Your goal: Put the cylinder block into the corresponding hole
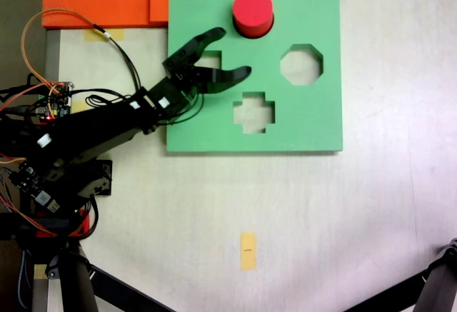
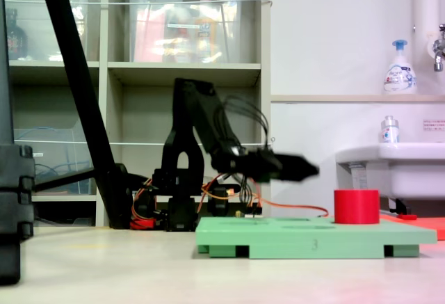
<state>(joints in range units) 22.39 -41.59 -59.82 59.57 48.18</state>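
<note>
One black Koch arm reaches in from the left of the top-down fixed view, its claw [image 1: 238,52] spread wide and holding nothing, hanging over the left part of the square green foam board [image 1: 325,55]. In the side-on fixed view the claw [image 2: 309,171] hangs clear above the board [image 2: 306,238]. Further right, the short bright red foam cylinder block [image 1: 253,11] stands upright in the round cutout at the far edge of the board, apparently seated, with most of its height showing above the surface [image 2: 356,206]. To its right lies the octagonal cutout [image 1: 300,66]; the cross-shaped cutout [image 1: 253,112] lies nearer. Judged by its material, the block should be light, slightly soft and not slippery. Any regrasp should close on its curved side wall, above board level, with gentle pressure.
</note>
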